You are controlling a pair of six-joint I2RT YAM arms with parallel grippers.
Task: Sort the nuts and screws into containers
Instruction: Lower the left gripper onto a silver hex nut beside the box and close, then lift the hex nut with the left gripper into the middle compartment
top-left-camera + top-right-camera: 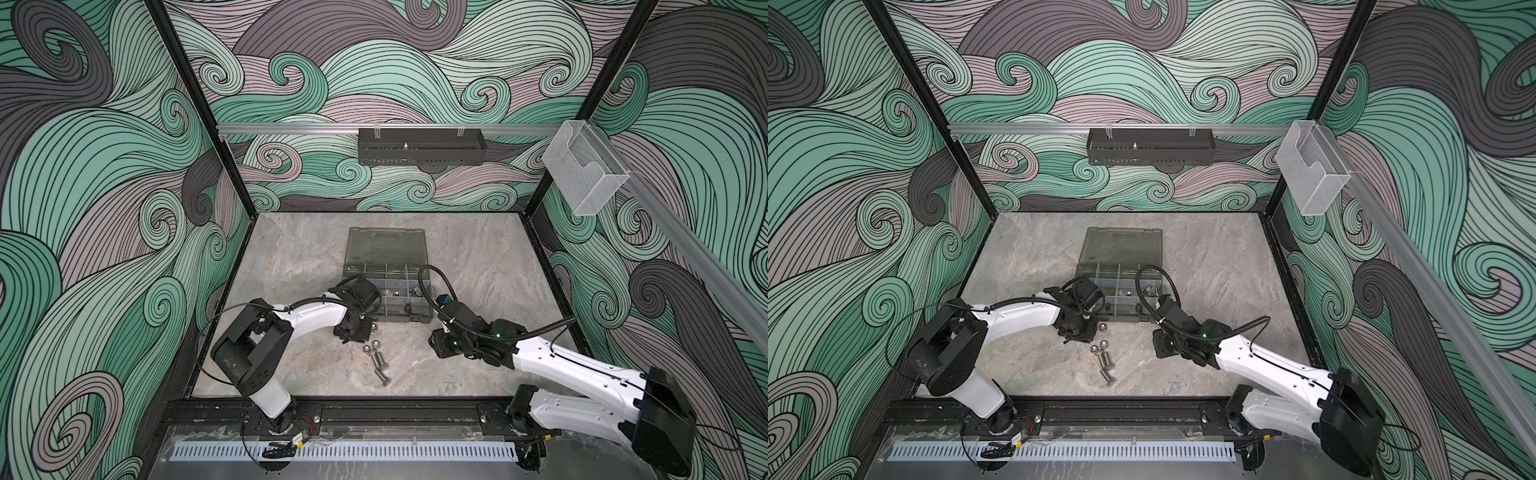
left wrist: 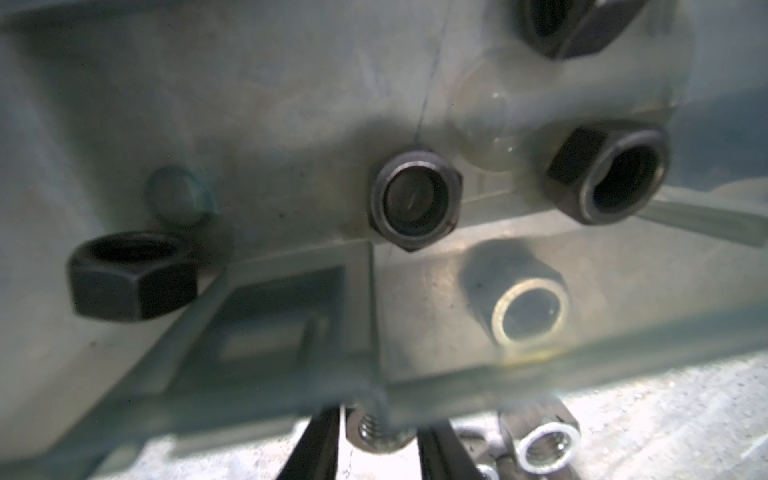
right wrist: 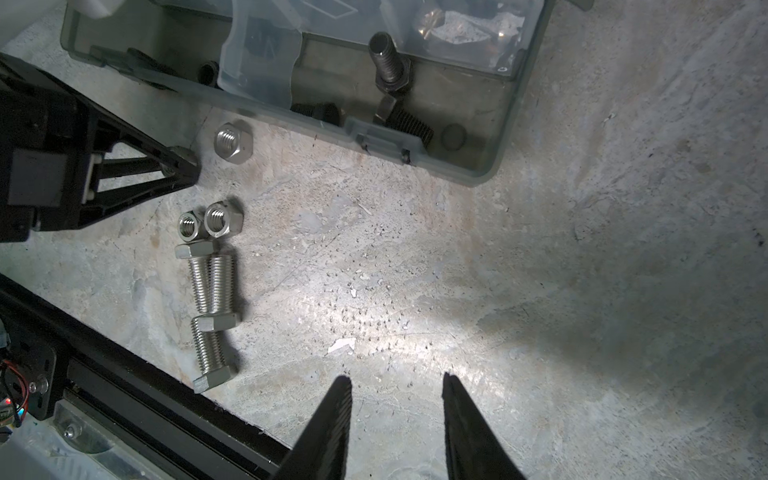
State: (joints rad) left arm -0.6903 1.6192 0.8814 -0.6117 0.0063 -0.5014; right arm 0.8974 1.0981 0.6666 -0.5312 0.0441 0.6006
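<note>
Nearest, along the front edge, a black mounting rail (image 1: 395, 411). Just beyond, on the grey stone-patterned desk (image 1: 478, 270), three shiny silver hex-head screws (image 3: 218, 282): one lying closest, head toward the front, tip touching a pair lying side by side, shafts pressed together. Close against the far end of that pair, two small silver hexagonal nuts (image 3: 222, 218), flat on the desk and touching each other. A little farther on and apart from them, a third silver nut (image 3: 233, 142), just short of the case's near wall.

Level with that nut and on its left, the left gripper (image 3: 176, 166). Reaches down to the desk, jaws set narrow on either side of a silver nut between them; too blurred to tell whether clamped on it or only close. Off to the right, well apart from the loose fasteners, the right gripper (image 3: 395, 380). Hangs low over bare desk, jaws apart, nothing between them.

Behind both, the flat smoky-grey translucent plastic organiser case (image 3: 517, 104), lid (image 1: 386, 245) laid open flat on the desk beyond. Holds, in the near compartments (image 3: 457, 99), black hexagonal nuts (image 2: 133, 278) toward the left end and black screws (image 3: 388, 62) at the right corner, one standing on its head, others lying down. Shows a few silver pieces (image 1: 397, 294) in the middle row, too small to name.

Farthest, on the wave-patterned back wall (image 1: 374, 62), a black perforated tray (image 1: 422, 147) hung from a silver rail (image 1: 291, 129); on the right-hand wall, a white mesh box (image 1: 586, 174).
</note>
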